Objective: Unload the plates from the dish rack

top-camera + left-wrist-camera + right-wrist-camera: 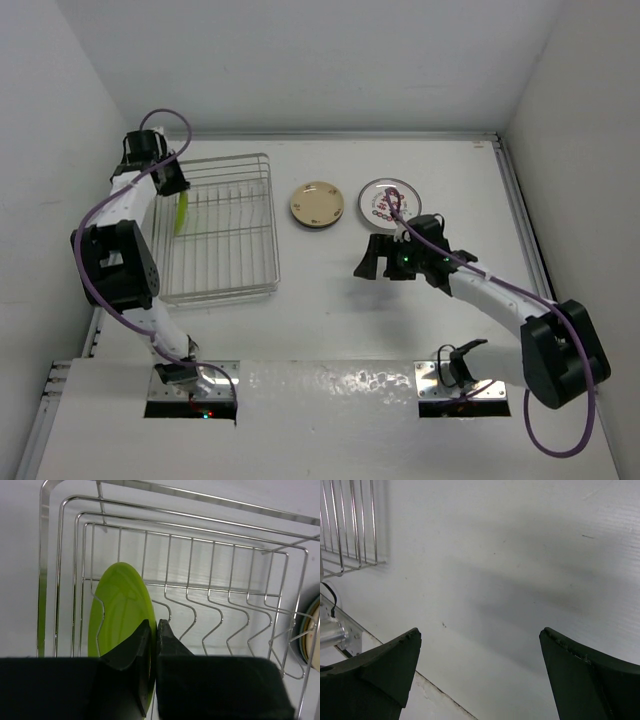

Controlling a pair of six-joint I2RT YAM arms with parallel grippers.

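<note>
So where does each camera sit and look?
Top external: high behind the robot, looking down at the table, left arm and right arm showing.
Left wrist: on the left arm, facing into the dish rack; its jaws pinch the green plate.
Right wrist: on the right arm, facing table and a rack corner; its jaws stand open.
Shared: all three show the rack; top and left wrist show the green plate.

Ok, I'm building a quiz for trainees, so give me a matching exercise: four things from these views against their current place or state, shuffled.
Things:
1. lime green plate
2. yellow-brown plate
3. left gripper
4. right gripper

Places or states:
A. open over bare table
B. flat on the table beside the dish rack
C. standing in the dish rack
D. shut on a plate's rim

Pairs: 1-C; 2-B; 3-D; 4-A.
</note>
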